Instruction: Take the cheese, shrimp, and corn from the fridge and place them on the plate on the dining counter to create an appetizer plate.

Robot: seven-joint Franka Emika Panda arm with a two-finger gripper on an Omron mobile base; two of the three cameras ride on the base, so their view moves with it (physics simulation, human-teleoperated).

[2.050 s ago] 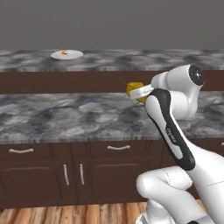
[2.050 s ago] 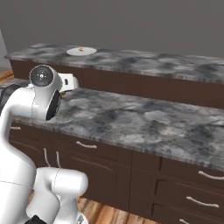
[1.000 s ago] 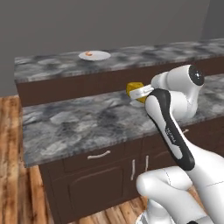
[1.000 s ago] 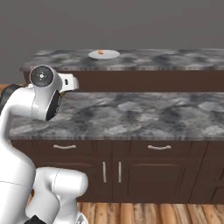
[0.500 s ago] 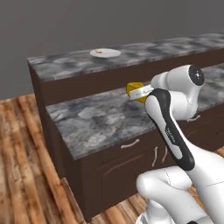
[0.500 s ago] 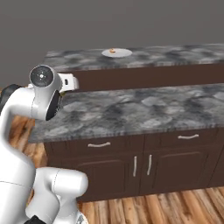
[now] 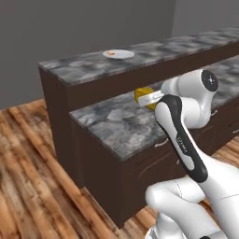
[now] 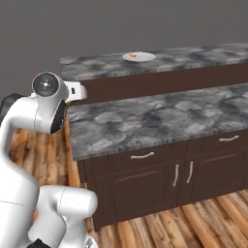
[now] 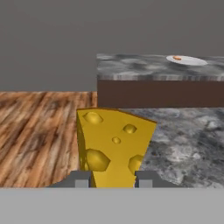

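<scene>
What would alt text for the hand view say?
The gripper holds a holey yellow cheese wedge above a marbled counter. Beyond, a higher dining counter carries a white plate with the small orange shrimp on it.

Plain grey wall [image 8: 121, 24] behind, flat and evenly lit. Warm brown plank floor [image 7: 28, 177], wood grain clearly visible (also at the left of the hand view). Lower marbled grey worktop [image 8: 160, 118] in front, resting on dark brown cabinets [image 8: 160, 179] with drawer fronts, doors and pale metal handles [image 8: 142, 156]. Dark panel [image 7: 56, 112] closing off the end of the unit.
</scene>
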